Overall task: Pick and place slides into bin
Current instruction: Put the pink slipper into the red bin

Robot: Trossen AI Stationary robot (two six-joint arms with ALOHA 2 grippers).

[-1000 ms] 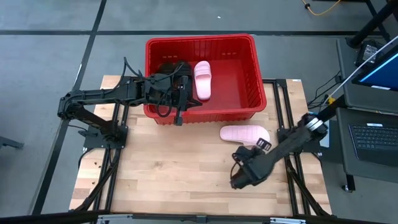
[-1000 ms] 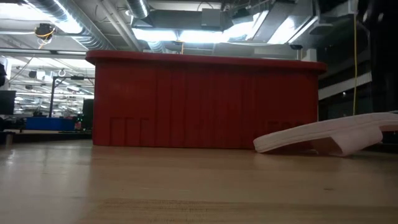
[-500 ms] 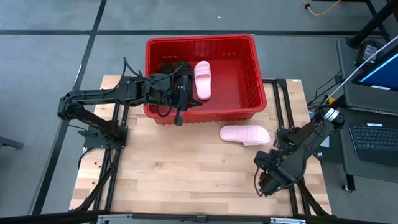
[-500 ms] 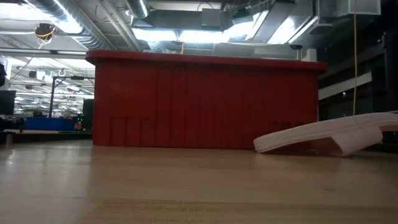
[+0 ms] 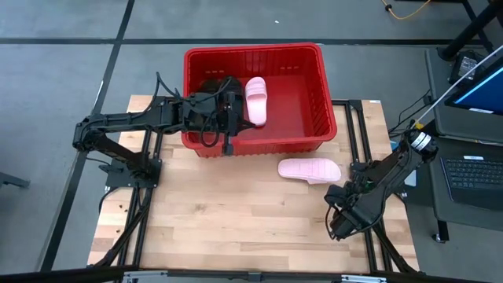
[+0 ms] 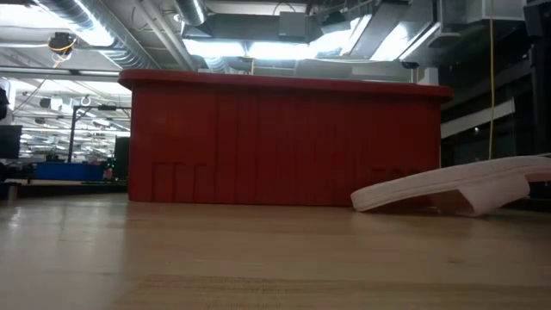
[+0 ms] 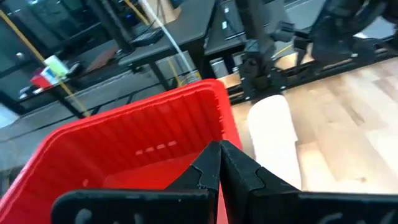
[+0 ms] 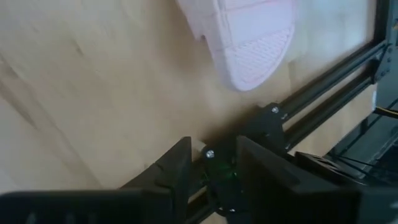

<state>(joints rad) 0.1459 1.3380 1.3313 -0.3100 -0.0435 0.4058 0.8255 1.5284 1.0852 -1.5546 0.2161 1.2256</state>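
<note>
Your setting: a workshop with grey floor and ceiling ductwork behind a pale butcher-block wooden table (image 5: pixel 220 212) of jointed planks, carried on a black metal frame.

Bin (image 5: pixel 302 102): large, rectangular, bright red plastic with ribbed, slotted walls and a rolled rim, sitting at the table's far edge. In the low view you see only its near wall.

Slides: one pale pink slide (image 5: pixel 256 100), smooth and matte, lies inside the bin near the centre. A second pink slide (image 5: pixel 310 169) lies on the table just in front of the bin's right end; in the low view it appears side-on and cut off at the picture's edge, and the right wrist view shows only its textured end. You cannot make out any black slides: the dark mass in the bin's left part is hard to separate from the arm.

Left gripper (image 7: pixel 219 163): over the bin's near-left wall, its two dark fingers pressed together with nothing between them.

Right gripper (image 8: pixel 211 165): low at the table's right edge, close to the pink slide, fingers parted with a gap and empty.
</note>
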